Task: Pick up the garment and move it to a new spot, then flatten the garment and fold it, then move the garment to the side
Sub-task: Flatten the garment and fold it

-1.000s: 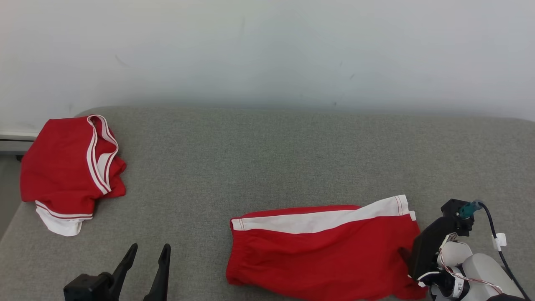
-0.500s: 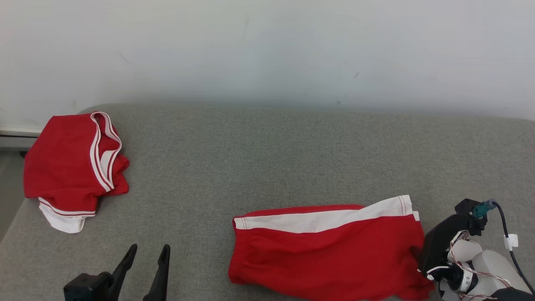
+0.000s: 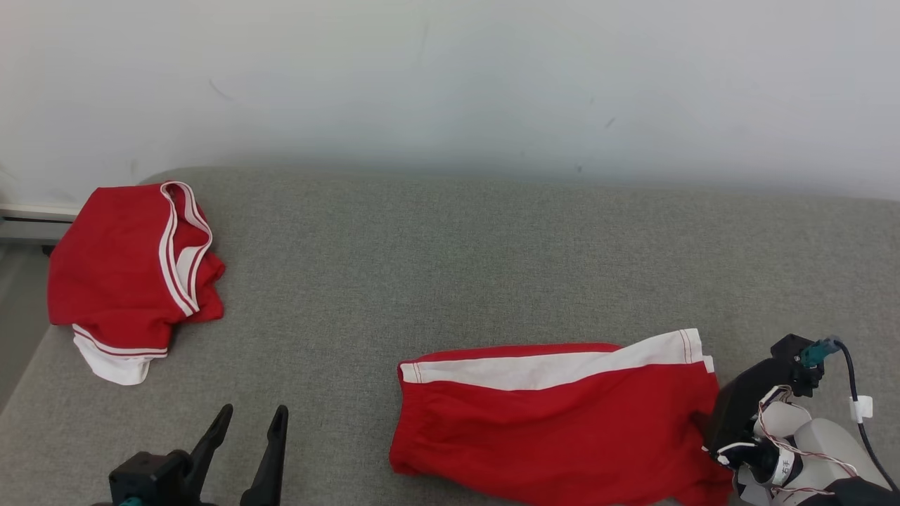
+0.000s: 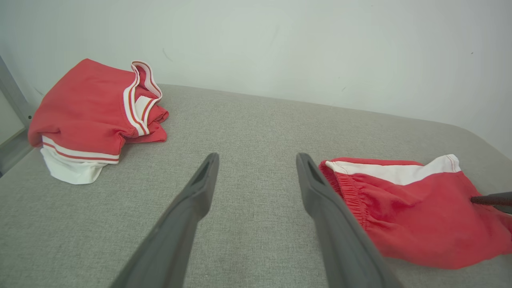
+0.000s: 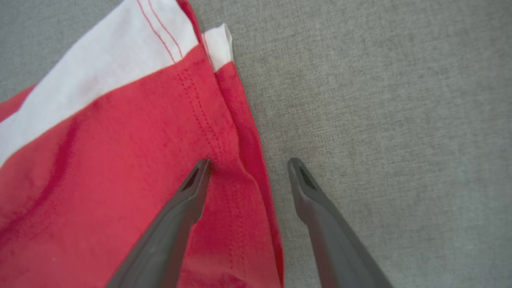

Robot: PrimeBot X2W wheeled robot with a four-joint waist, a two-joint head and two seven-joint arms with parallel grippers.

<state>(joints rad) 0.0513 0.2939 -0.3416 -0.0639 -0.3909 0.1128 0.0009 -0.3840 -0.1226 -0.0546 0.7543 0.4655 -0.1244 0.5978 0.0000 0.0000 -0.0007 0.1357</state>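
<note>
Head view: shorts point(image 3: 555, 414) lie flat on the near right part of the table point(image 3: 450, 267), long axis left to right. A second red garment point(image 3: 130, 263) is bunched at the far left edge, well apart from them.

Only the right wrist view shows the grasp geometry. The right fingers point(image 5: 186, 204) are spread wide and straddle the shorts' hem edge, one tip over red cloth by a double row of stitching, the other over bare table. They are not closed on anything, and I can't tell if they touch the cloth.

The left wrist view adds the gathered elastic waistband at the shorts' left end, plus one right finger tip poking in over their far end.

Materials: the shorts are soft red knit with a broad white side stripe and a few shallow wrinkles. The table has a grey woven cover and rounded corners. The bundle has white piping and a white layer underneath. The wall point(image 3: 450, 84) is plain white.

Pose: the right arm enters from the lower right corner, its pale wrist carrying loose wires, and angles left toward the hem. The left fingers point(image 4: 196, 200) are open and empty, low at the bottom left, pointing away from the robot over bare table.
</note>
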